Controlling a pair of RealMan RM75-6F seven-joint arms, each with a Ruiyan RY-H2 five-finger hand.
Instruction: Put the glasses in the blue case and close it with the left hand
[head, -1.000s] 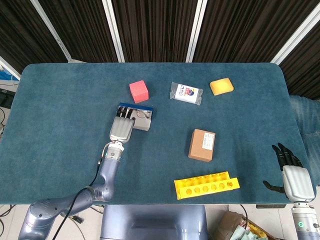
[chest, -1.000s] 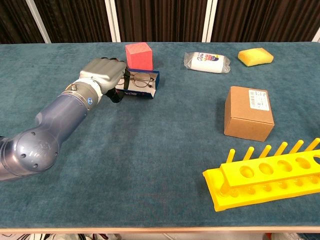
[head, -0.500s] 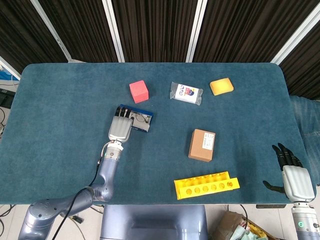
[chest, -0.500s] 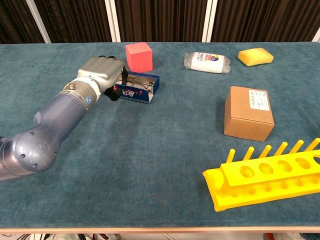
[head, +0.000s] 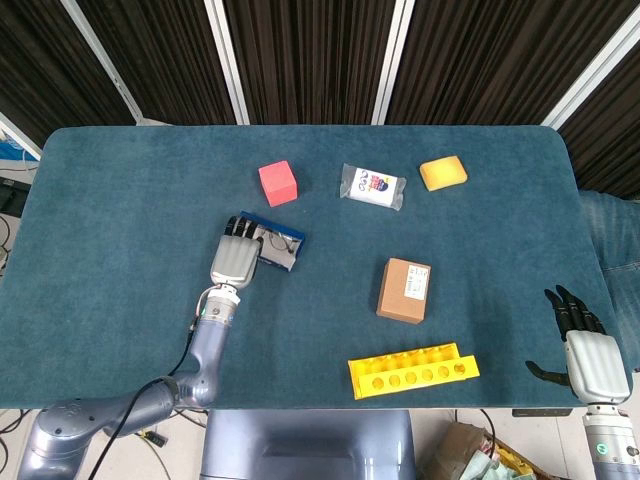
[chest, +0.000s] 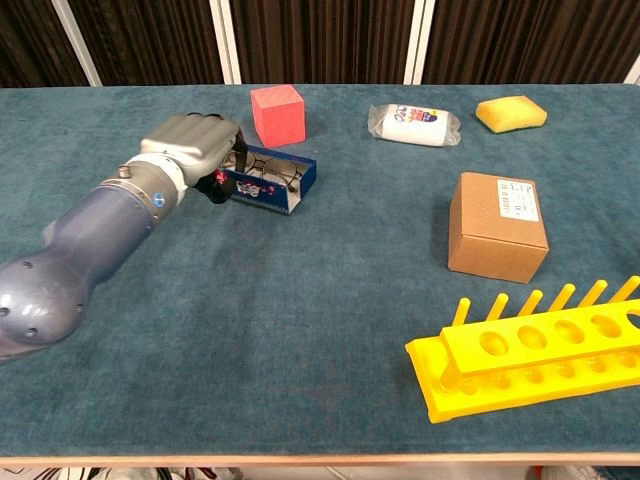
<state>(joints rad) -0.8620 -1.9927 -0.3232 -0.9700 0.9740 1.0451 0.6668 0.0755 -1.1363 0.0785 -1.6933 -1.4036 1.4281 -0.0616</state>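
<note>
Count, whole table (head: 120, 190):

- One blue case (chest: 268, 184), left of centre, far half.
- One pair of glasses (chest: 264, 166), lying in that case.
- One red cube (head: 278, 183), just beyond the case.
- One clear packet (head: 371, 186) with a printed label, far centre.
- One yellow sponge (head: 443, 173), far right.
- One cardboard box (head: 404, 290), right of centre.
- One yellow tube rack (head: 413, 370), near right; holes in a single row, exact number hard to read.
- Two robot hands: left hand (head: 235, 259) at the case, right hand (head: 590, 358) over the near right corner.

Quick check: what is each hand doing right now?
Left hand: fingers at the end of the blue case, which holds the glasses; an actual grip cannot be told.
Right hand: open, holding nothing, over the table's near right corner.
</note>
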